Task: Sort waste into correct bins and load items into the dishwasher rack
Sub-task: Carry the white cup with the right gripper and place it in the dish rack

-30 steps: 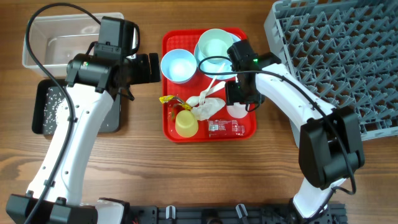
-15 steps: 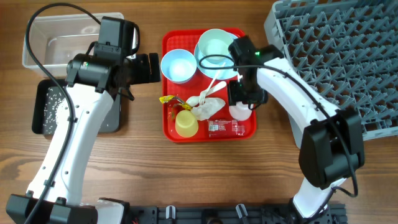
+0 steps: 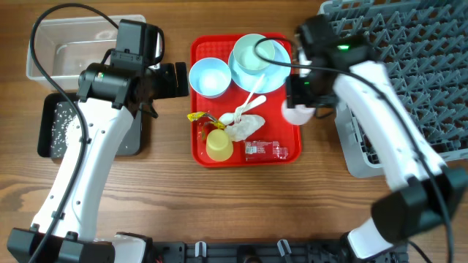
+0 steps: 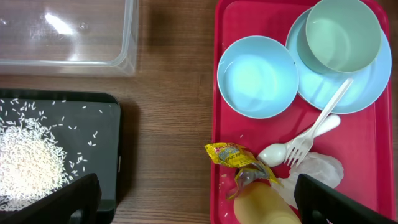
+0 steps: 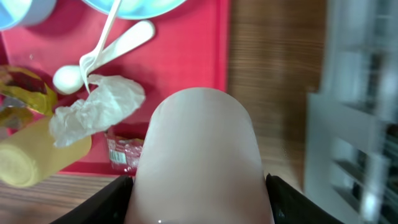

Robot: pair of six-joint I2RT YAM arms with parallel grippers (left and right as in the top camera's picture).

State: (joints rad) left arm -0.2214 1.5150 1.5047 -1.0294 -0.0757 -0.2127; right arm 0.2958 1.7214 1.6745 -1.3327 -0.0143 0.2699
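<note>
Right gripper (image 3: 298, 108) clasping the small white cup (image 5: 202, 149), held over the right edge of the red tray (image 3: 199, 150), near the grey dishwasher rack (image 3: 409, 66). Left gripper (image 3: 181, 79) spread wide and empty, beside the tray's left edge. Yellow cup (image 3: 219, 145), crumpled tissue (image 3: 245, 130) and white plastic spoon (image 3: 245, 111) lie on the tray. Rice grains (image 4: 28, 162) sit in the black tray (image 4: 106, 155).
</note>
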